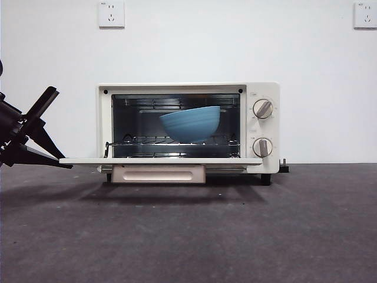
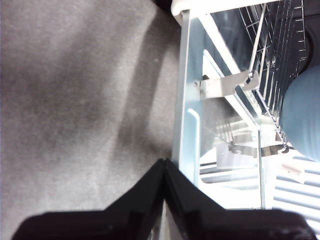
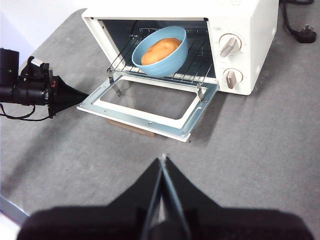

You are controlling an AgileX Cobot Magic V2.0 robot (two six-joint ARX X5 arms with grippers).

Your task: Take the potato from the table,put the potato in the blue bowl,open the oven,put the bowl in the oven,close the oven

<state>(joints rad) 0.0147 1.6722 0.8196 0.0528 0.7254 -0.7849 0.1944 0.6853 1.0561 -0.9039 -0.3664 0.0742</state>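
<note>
With the blue bowl (image 3: pixel 161 50) and potato (image 3: pixel 160 50) racked inside, the clenched left gripper (image 1: pixel 62 162) at the oven door's (image 3: pixel 146 107) left edge should lift it evenly upward.

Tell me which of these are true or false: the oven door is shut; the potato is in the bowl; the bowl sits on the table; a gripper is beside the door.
1. The oven door is shut. False: it hangs open, lying flat.
2. The potato lies in the blue bowl. True.
3. The bowl sits on the table. False: it rests on the oven's wire rack.
4. The left gripper is at the open door's side edge, jaws shut. True.
</note>
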